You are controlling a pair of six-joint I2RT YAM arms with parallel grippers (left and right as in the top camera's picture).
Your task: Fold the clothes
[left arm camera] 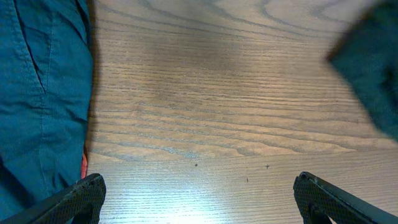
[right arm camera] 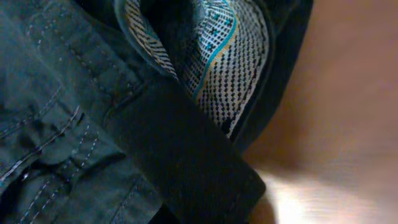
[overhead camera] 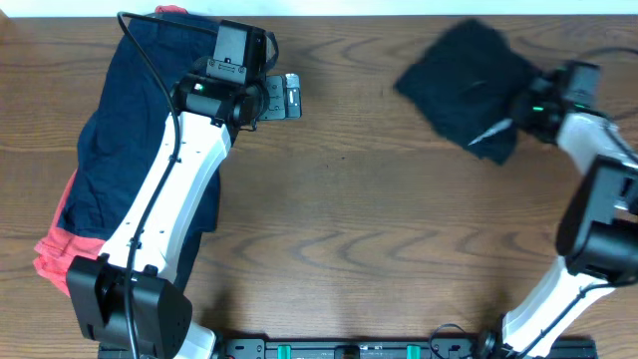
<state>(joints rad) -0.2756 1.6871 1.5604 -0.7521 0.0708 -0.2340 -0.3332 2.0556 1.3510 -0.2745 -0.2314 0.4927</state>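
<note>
overhead, the left end effector [overhead camera: 284, 97] hovers over the wooden counter [overhead camera: 379, 229], fingers apart, just right of a navy garment [overhead camera: 115, 150] lying on a red garment [overhead camera: 55, 254]. far right, the right end effector [overhead camera: 510, 122] meets a dark garment [overhead camera: 459, 70]; its grip cannot be told.

From here I see a brown wood-grain desk [overhead camera: 379, 199]. A navy garment [overhead camera: 110, 130] lies along its left side, with a red cloth [overhead camera: 55, 254] showing from under its near-left edge. A bunched black garment [overhead camera: 464, 75] lies at the far right, well apart from the navy one.
</note>
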